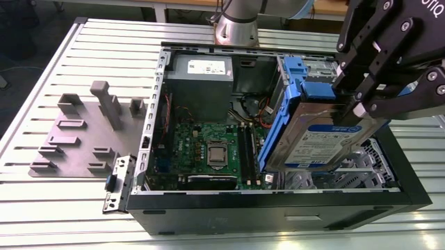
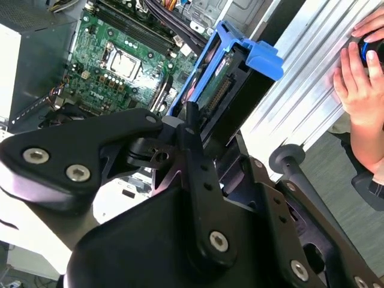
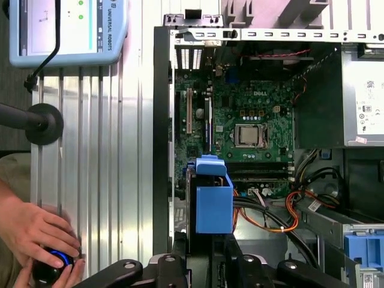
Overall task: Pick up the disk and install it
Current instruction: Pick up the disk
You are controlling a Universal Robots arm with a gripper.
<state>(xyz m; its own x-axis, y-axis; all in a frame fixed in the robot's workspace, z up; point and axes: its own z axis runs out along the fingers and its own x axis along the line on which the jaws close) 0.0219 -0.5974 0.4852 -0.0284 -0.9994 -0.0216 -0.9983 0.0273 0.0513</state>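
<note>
Currently held: a flat rectangular silver disk (image 1: 316, 143) with a white-and-blue label, framed by a blue plastic carrier (image 3: 213, 207). It is hanging tilted, label side showing, over an open computer.
Gripper: the black metal-linked gripper (image 1: 353, 104) is clamping the disk by its upper end. The fingers are sitting drawn in almost fully, with the drive's thickness pinched between them.
Disk position: it is riding above the case interior at the exterior view's right, its lower end pointing down toward the perforated silver drive cage (image 1: 351, 177). Whether it is touching the cage I cannot tell.
Case: a black tower computer case (image 1: 278, 200) is lying on its side, panel off, on a slatted aluminium table (image 1: 49, 208). A green motherboard (image 1: 208, 148) and a grey power-supply box with a white sticker (image 1: 201, 73) are lying exposed inside.
Bystander: a person's hand (image 3: 36, 231) is resting on a small round controller at the table's edge.
Handling, as a judgement: the disk is likely behaving as a stiff, dense load — heavy for its size, smooth on its metal faces, fragile under knocks.
Where to hold: across the rigid metal body near one end, not on the springy carrier rails or tab.
</note>
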